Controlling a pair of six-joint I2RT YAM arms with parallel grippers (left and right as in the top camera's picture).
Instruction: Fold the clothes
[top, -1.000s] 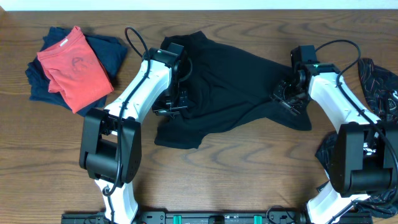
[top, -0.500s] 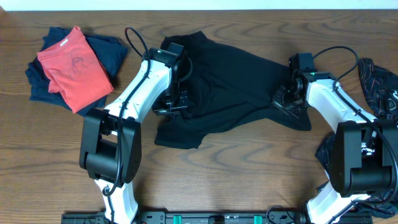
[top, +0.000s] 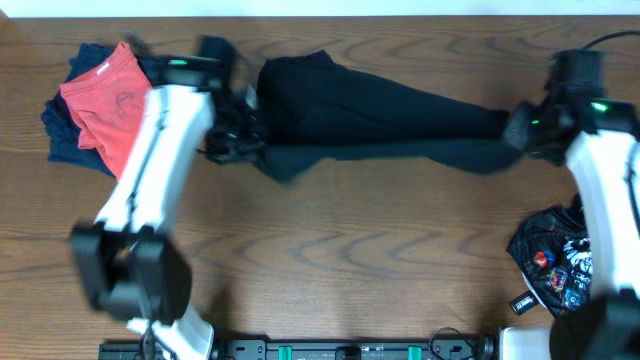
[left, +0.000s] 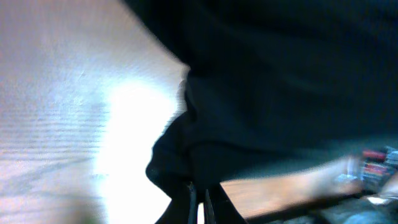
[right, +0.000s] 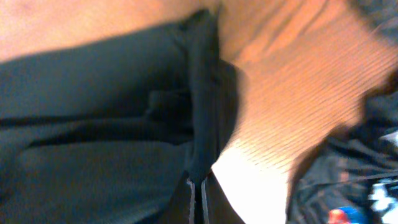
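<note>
The soft black garment (top: 380, 125) lay drawn into a long, creased band between the grippers. The left gripper (top: 238, 135) pinched one bunched end; the right gripper (top: 520, 130) pinched the other, folded.

Matt black cloth garment (top: 380, 125), grained brown wooden table (top: 350, 250) with slight sheen, smooth white plastic arm casing (top: 150, 170)

Overhead view looked straight down from afar, took in whole counter (top: 350, 250). Wrist views sat very near, angled down, blurred. All three shared black garment (top: 380, 125) and counter wood.
</note>
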